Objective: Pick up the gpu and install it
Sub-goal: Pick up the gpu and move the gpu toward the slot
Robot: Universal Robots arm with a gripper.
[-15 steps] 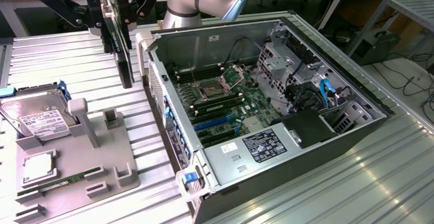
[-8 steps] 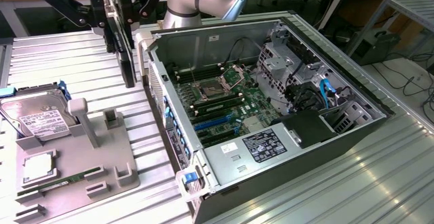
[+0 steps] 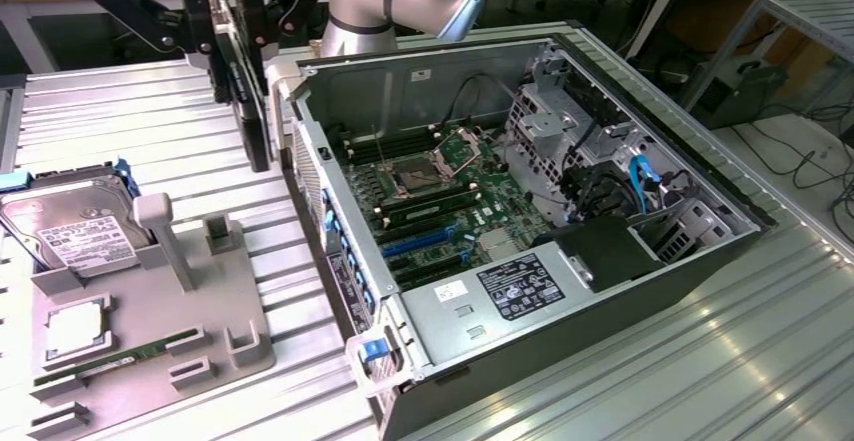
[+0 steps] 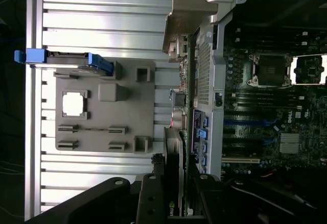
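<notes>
While the gpu (image 3: 251, 111) is held upright in the air, it is pinched on both faces by the fingers (image 4: 153, 203) of the gripper (image 3: 243, 46). It is hung over the ribbed tabletop (image 3: 134, 121), just beside the open computer case (image 3: 400, 81), on the exterior view's left. A hard drive (image 3: 67, 226) is seated in a grey fixture (image 3: 174, 311), well apart from the card

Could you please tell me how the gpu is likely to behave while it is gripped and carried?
The gpu hangs straight from the gripper without sagging, so it is probably stiff. Thin and flat, it would likely topple if stood on edge. Held at one end, it may swing or twist if it bumps the computer case.
</notes>
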